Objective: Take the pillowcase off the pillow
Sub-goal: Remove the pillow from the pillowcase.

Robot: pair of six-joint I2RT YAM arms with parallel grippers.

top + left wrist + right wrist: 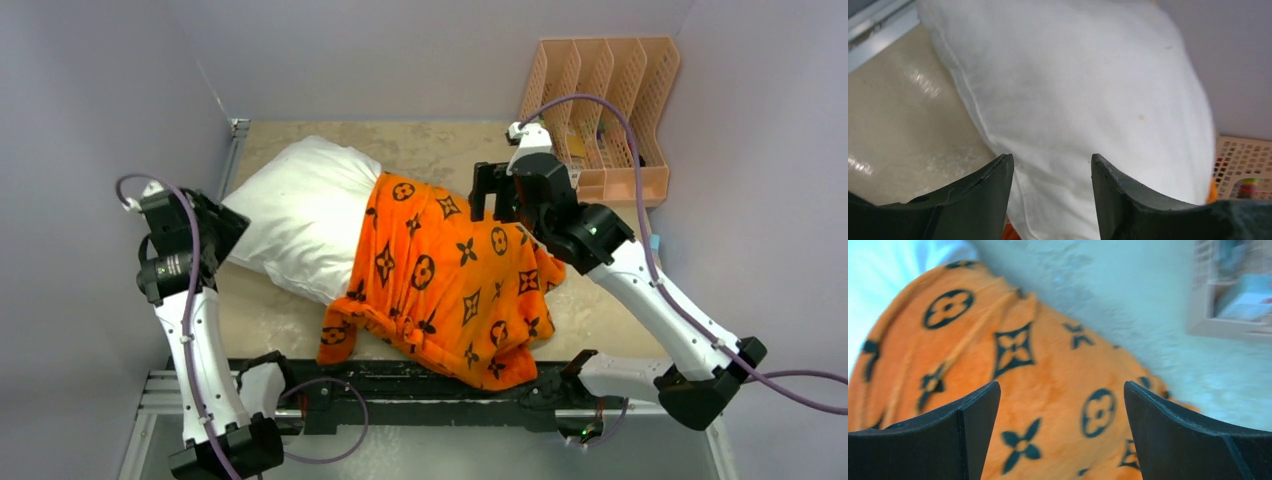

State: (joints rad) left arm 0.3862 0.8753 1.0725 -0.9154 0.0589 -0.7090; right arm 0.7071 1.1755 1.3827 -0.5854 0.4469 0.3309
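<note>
**Cover about half off, both hands spread**

The left hand (1050, 160) has its two dark fingers spread and pinches nothing. Through the gap, its wrist camera shows only the large, plain white, puffy stuffed pillow (1073, 85) just beyond the tips; whether the tips touch the cloth I cannot tell. From above, this hand sits at the pillow's bare left end, close to the left wall.

The right hand (1062, 387) is spread wider and is likewise empty. It hovers over the bright orange plush pillowcase (1013, 370) printed with black flower, star and circle motifs (that picture is blurred, so contact cannot be judged).

Further out, the pillow lies slantwise across the mottled beige counter (440, 150). Its left half is bare and its right half sits inside the pillowcase. The orange fabric is bunched into folds, and its near edge spills off the counter onto the black rail (400, 385) between the arm bases. A peach plastic slotted file rack (610, 100) stands in the far right corner, just behind the right arm.

By my judgement the task is roughly halfway: the open end of the cover has slid back to about the pillow's middle. What remains is to draw the cover off the right end. With neither hand gripping, that probably calls for a fresh hold first, the left on the white end and the right on the orange fabric.
</note>
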